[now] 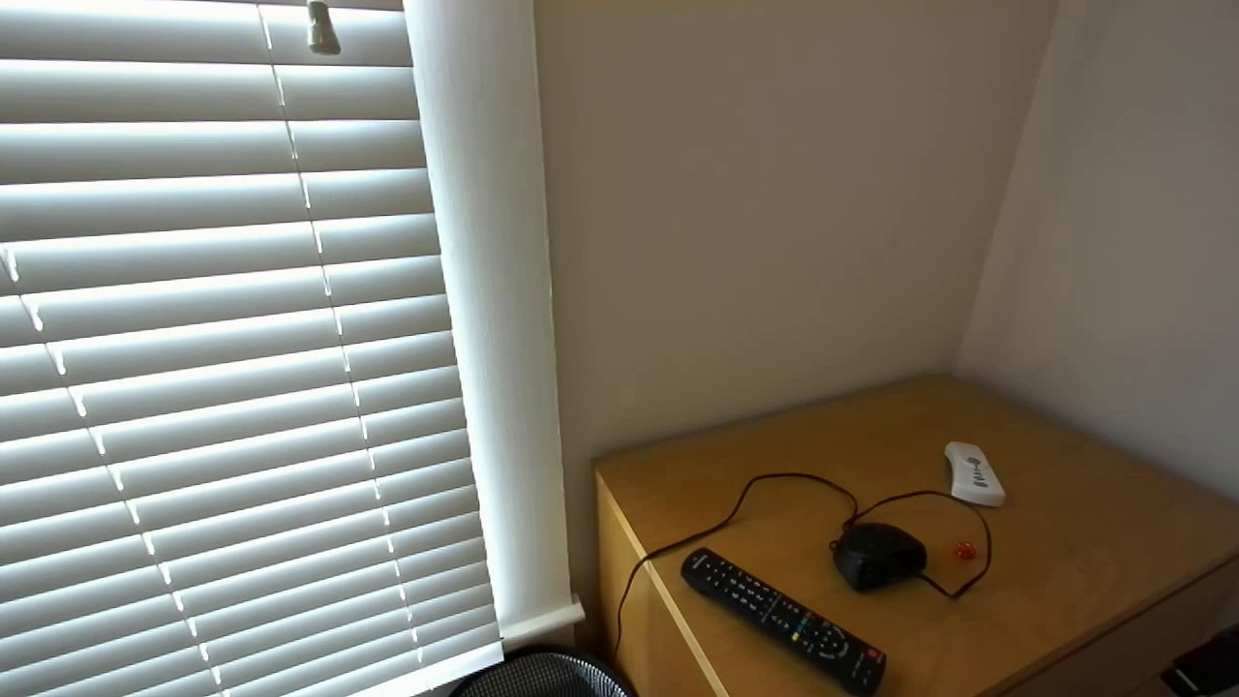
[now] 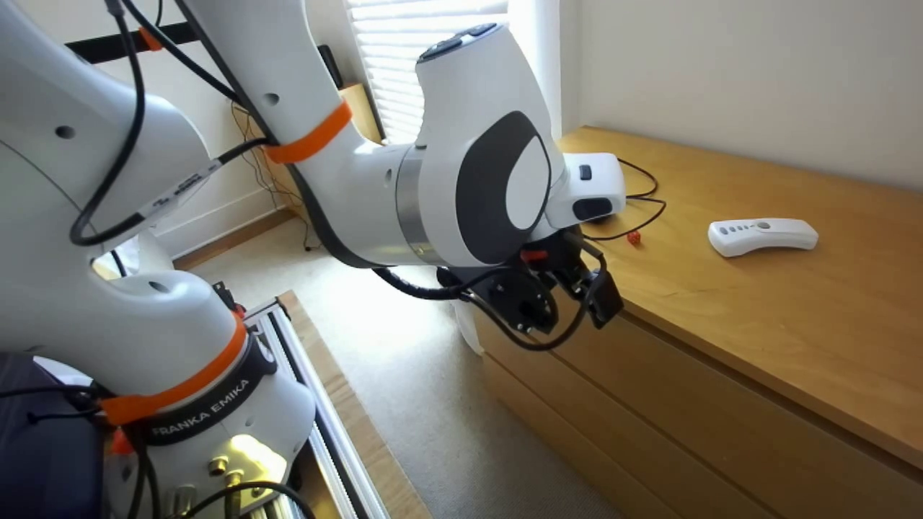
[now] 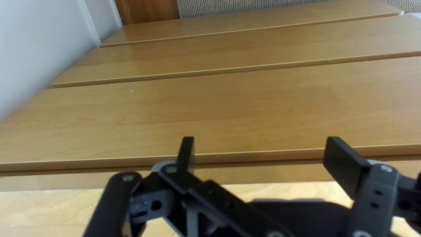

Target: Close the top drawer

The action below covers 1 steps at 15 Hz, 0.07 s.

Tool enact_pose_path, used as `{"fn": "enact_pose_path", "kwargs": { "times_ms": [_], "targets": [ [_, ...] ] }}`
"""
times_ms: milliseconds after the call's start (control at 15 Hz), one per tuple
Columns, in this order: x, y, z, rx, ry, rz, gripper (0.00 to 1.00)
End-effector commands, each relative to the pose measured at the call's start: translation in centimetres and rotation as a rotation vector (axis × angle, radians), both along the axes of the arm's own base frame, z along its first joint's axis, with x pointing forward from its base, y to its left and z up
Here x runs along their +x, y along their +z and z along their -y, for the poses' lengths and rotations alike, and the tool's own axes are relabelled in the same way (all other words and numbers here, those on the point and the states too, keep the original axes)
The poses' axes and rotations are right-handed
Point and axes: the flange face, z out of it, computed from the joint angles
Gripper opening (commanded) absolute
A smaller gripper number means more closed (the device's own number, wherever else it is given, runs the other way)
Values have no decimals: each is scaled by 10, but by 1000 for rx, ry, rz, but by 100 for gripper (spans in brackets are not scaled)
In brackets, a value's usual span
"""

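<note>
The top drawer is a plain light-wood front just under the dresser top in an exterior view. The top drawer also crosses the middle of the wrist view, which stands upside down. Its edge lies close to the dresser top with a narrow dark gap; no drawer inside shows. It looks shut or nearly shut. My gripper is open, its fingers wide apart with nothing between them, at the drawer's upper edge. Whether they touch the wood I cannot tell. The gripper also shows at the dresser's front edge.
On the dresser top lie a black remote, a black corded device, a small red die and a white remote. Lower drawers look shut. A black mesh bin stands beside the dresser, below window blinds.
</note>
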Motion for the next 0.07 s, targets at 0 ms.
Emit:
{"fn": "enact_pose_path", "kwargs": {
  "times_ms": [0],
  "targets": [
    [0,0,0,0,0,0,100]
  ]
}}
